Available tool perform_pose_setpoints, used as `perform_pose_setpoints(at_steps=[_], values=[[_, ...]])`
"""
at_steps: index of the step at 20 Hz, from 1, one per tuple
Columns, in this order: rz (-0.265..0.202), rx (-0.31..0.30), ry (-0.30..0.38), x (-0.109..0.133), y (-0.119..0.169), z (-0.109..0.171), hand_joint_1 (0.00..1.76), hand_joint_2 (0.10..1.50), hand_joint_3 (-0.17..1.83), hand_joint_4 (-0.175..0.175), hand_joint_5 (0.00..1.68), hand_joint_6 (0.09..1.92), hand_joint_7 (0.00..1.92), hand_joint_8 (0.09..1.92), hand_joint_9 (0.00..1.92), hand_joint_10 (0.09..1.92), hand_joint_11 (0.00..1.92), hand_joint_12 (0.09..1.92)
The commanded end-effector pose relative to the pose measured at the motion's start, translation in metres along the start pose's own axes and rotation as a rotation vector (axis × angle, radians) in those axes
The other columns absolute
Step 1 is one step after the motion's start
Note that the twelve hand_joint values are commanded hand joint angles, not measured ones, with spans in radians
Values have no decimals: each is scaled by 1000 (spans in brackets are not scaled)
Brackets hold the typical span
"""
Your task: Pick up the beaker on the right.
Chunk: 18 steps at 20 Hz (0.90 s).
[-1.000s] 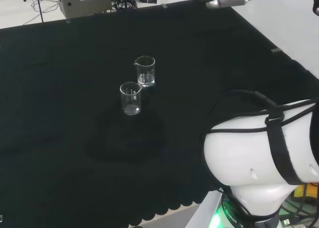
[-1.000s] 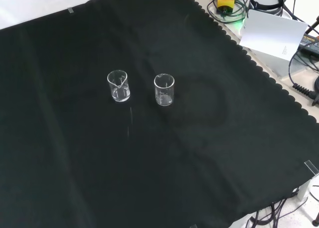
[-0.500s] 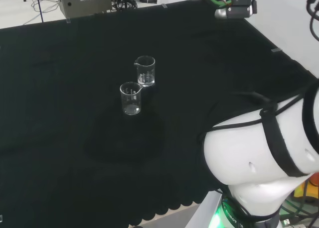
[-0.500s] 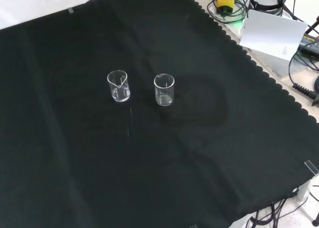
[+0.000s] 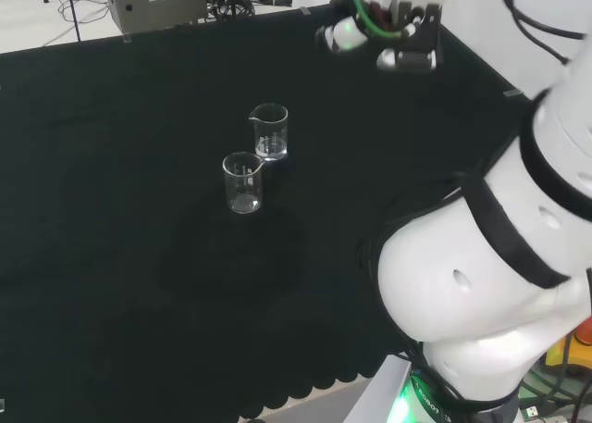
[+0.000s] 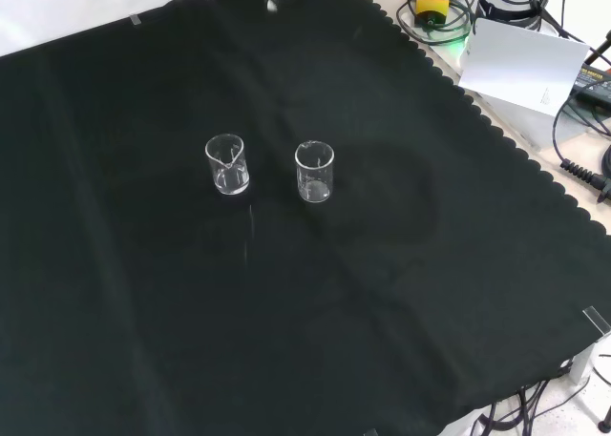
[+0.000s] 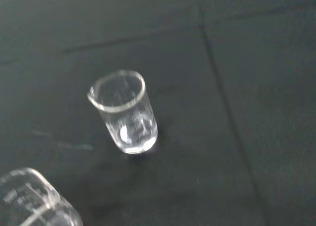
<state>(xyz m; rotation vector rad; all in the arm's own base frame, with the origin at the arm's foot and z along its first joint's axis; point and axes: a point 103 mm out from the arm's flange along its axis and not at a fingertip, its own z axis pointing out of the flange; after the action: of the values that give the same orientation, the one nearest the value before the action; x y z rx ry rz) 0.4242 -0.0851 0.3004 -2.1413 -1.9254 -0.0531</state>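
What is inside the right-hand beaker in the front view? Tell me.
Nothing that shows: the right beaker stands upright and looks empty, with the black cloth visible through its clear wall. A thin film of clear liquid could not be ruled out.

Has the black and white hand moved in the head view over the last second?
Yes. The hand has come lower and leftward, toward the two clear glass beakers, which stand unmoved.

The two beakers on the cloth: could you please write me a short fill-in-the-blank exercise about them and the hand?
1. The number of clear beakers standing on the black cloth is ____.
2. Both the left beaker and the right beaker in the front view stand ____, not tipped over.
3. The hand touches ____ of the beakers.

Missing words: two; upright; neither
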Motion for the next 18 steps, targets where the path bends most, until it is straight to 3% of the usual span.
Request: perform_pose_setpoints(at_steps=[1,9,11,18], values=[[-85,-8,87,12,81,63,629,883,270,-34,438,87,239,643,423,641,167,1376],[-150,45,110,29,110,102,736,766,312,-35,410,87,228,651,421,659,155,1378],[-187,57,147,33,115,110,752,753,315,-34,408,87,228,651,421,658,154,1379],[-210,74,214,26,130,134,754,685,442,-34,408,87,224,656,414,651,150,1382]])
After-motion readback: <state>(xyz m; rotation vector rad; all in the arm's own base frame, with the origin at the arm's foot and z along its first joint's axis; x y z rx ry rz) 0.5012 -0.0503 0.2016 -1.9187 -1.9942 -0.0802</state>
